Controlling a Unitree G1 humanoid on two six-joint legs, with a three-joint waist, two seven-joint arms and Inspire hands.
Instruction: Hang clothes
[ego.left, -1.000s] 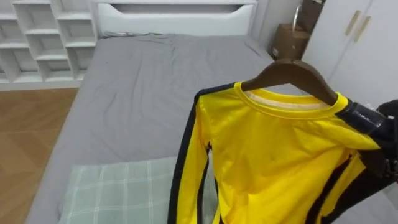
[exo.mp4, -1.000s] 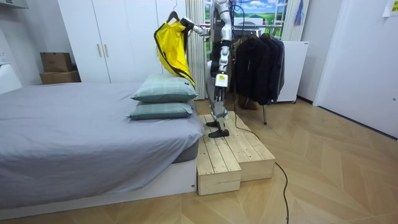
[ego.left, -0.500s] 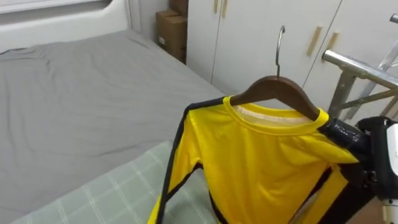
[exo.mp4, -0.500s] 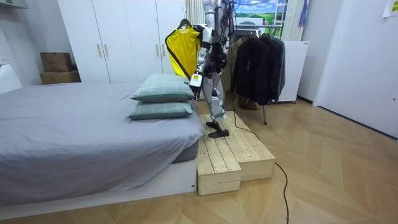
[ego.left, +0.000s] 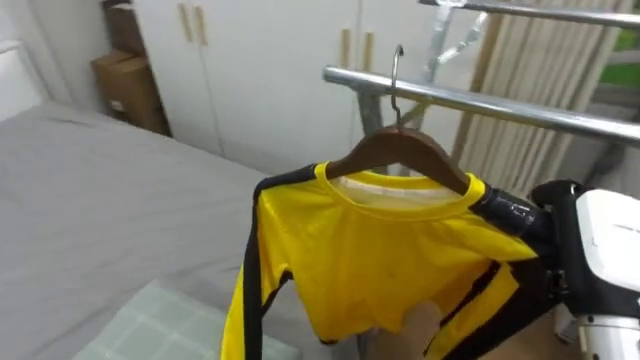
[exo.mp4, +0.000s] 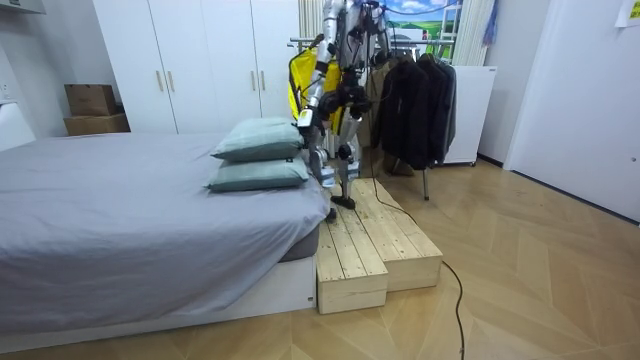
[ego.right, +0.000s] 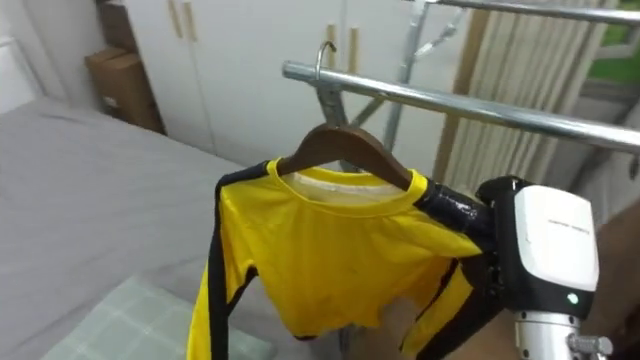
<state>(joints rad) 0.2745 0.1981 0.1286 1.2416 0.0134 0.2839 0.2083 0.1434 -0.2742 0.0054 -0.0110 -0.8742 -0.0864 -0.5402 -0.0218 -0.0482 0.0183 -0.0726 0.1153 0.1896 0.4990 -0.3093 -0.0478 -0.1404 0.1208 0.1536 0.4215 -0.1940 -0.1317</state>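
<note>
A yellow shirt with black trim (ego.left: 380, 250) hangs on a wooden hanger (ego.left: 400, 155). My right arm (ego.left: 515, 212) comes in from the right and reaches the shirt's shoulder at the hanger's end, where the gripper holds it. The hanger's metal hook (ego.left: 397, 70) stands upright in front of a metal clothes rail (ego.left: 480, 100); whether it touches the rail I cannot tell. In the room view I stand on a wooden platform (exo.mp4: 375, 240) between bed and rack, the shirt (exo.mp4: 300, 75) held high. My left hand (exo.mp4: 304, 122) hangs low by my side.
A second rail (ego.left: 540, 12) runs higher behind the first. Dark coats (exo.mp4: 415, 95) hang on the rack. White wardrobe doors (ego.left: 270, 60) and a cardboard box (ego.left: 125, 80) stand behind a grey bed (ego.left: 90, 190) with a checked pillow (ego.left: 150, 325).
I have turned from the bed toward the rack, taking a step on the platform. The shirt on its hanger came along, and its hook now stands by the rail.
</note>
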